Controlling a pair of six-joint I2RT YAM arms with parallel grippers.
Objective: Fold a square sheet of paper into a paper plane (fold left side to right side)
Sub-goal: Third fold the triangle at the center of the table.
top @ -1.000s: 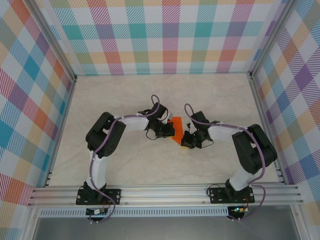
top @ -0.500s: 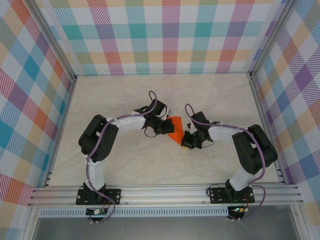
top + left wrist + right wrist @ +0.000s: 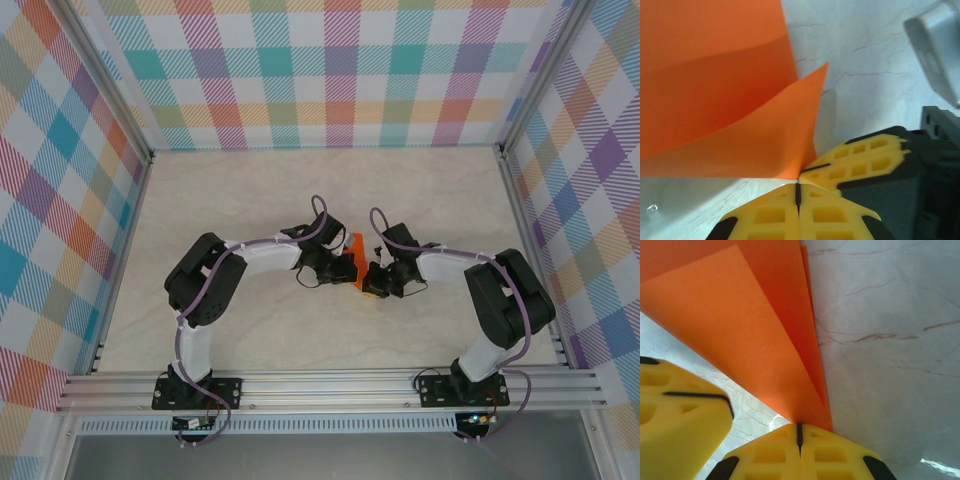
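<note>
The square sheet of paper is bright orange and lies folded over at the table's middle, one flap standing up off the marble. In the left wrist view the paper shows a raised flap tapering to a corner at my fingertips. My left gripper is shut, its tips just short of that corner with no paper seen in the slit. My right gripper is shut where the paper's layers converge, pinching that corner. The two grippers nearly meet tip to tip, the right gripper just right of the paper.
The marble tabletop is ringed by aluminium rails at the near edge and plaid walls on three sides. Both arms bend inward from their bases at the bottom.
The left arm swung right, bringing its gripper near the right gripper's tips. The paper's visible orange patch narrowed as its left part came over. The right arm stayed still.
</note>
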